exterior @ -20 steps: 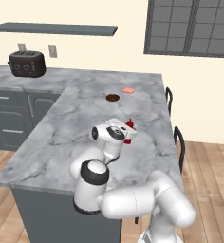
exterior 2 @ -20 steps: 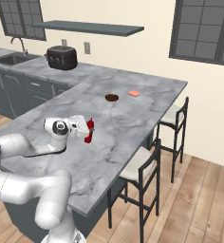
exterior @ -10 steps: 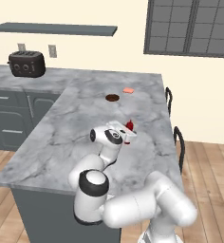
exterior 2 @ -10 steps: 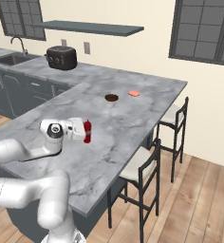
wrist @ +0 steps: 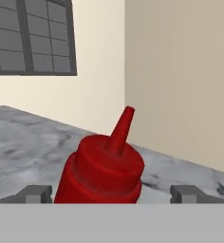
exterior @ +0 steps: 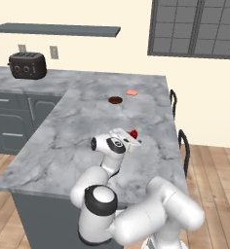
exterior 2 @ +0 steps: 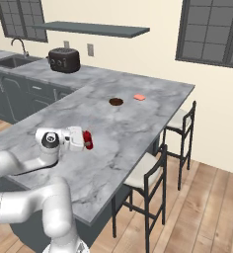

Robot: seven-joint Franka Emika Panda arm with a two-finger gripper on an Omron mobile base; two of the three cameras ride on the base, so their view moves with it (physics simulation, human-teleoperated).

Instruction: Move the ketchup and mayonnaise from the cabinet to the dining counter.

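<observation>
Over the middle of the grey-white veined marble dining surface (exterior 2: 138, 128), toward its stool-side edge, the robot's tool (exterior 2: 85, 140) is open around one slim red squeeze bottle of ketchup (wrist: 102, 169), a dark finger tip (wrist: 35, 193) showing on either side of its body. The bottle appears to be tipping over, judging from both base views; whether its base touches the marble cannot be told. Farther along the same surface lie one small dark round object (exterior: 115, 100) and one small flat pink piece (exterior: 131, 92), well apart from the tool. Two dark metal stools (exterior 2: 148, 185) stand along the right edge. One black toaster (exterior 2: 64, 60) sits at the far corner.
</observation>
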